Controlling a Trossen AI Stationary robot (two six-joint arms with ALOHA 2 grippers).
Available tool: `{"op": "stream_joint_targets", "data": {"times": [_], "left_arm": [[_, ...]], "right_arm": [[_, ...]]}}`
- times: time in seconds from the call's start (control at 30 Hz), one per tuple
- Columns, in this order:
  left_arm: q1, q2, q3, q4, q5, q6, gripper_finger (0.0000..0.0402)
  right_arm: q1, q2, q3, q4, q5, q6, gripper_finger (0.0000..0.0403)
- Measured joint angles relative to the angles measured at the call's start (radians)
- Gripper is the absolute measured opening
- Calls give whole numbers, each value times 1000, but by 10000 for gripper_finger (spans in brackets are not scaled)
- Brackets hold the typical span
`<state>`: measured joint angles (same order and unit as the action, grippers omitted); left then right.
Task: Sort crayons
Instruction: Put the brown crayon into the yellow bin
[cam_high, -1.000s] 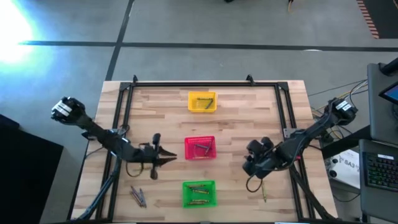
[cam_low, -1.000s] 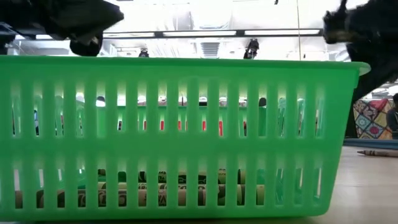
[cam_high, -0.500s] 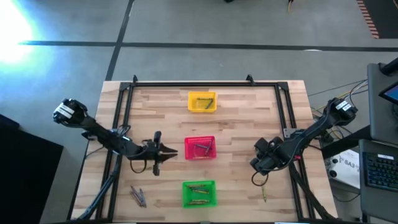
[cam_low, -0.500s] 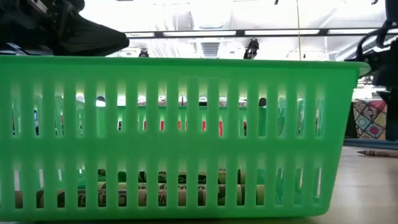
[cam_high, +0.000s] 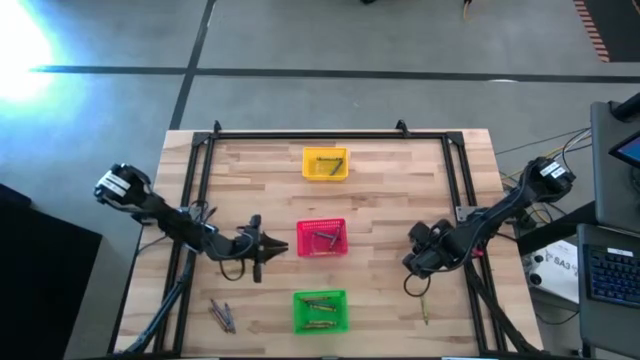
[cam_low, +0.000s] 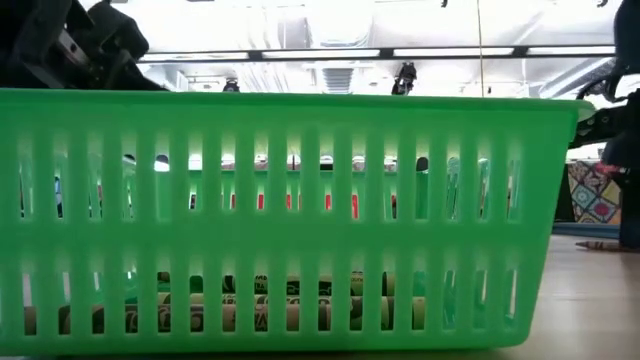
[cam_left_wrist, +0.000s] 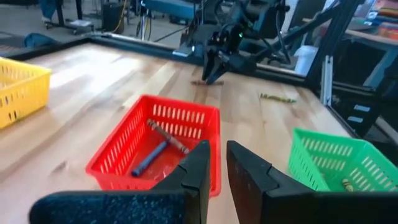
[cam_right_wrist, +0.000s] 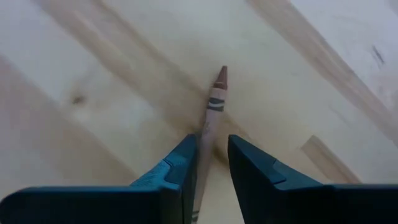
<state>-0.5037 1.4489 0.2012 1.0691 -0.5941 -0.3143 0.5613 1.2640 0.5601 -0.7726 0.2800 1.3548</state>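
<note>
We look down on a pale wood table (cam_high: 400, 170) over grey floor, baskets lined up at centre. Only the right wrist view shows the right gripper (cam_right_wrist: 209, 163) closing on a reddish-brown crayon (cam_right_wrist: 214, 106) lying on the wood. The left gripper (cam_left_wrist: 216, 163) hovers nearly closed, empty, beside the red basket (cam_left_wrist: 186, 118).

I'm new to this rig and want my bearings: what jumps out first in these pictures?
Three baskets line the table's middle: yellow farthest back, red in the centre, green nearest, each holding crayons. The right pincer is down at the table's right side, closing on a brownish crayon. The left pincer hangs beside the red basket.
</note>
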Motion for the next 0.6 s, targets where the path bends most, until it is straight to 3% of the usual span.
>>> {"op": "stream_joint_targets", "data": {"times": [0.2, 0.33, 0.47, 0.6], "left_arm": [[0, 42, 4, -2, 0, -48, 37], [0, 54, 14, -6, -3, -62, 37], [2, 60, 15, -10, -13, -62, 37], [6, 70, 14, -16, -33, -62, 37]], "right_arm": [[-41, -2, -77, 112, -3, -14, 60], [-65, -1, -83, 180, 33, -62, 24], [-95, 4, -43, 203, 90, -119, 14], [-145, 2, 35, 250, 163, -288, 13]]}}
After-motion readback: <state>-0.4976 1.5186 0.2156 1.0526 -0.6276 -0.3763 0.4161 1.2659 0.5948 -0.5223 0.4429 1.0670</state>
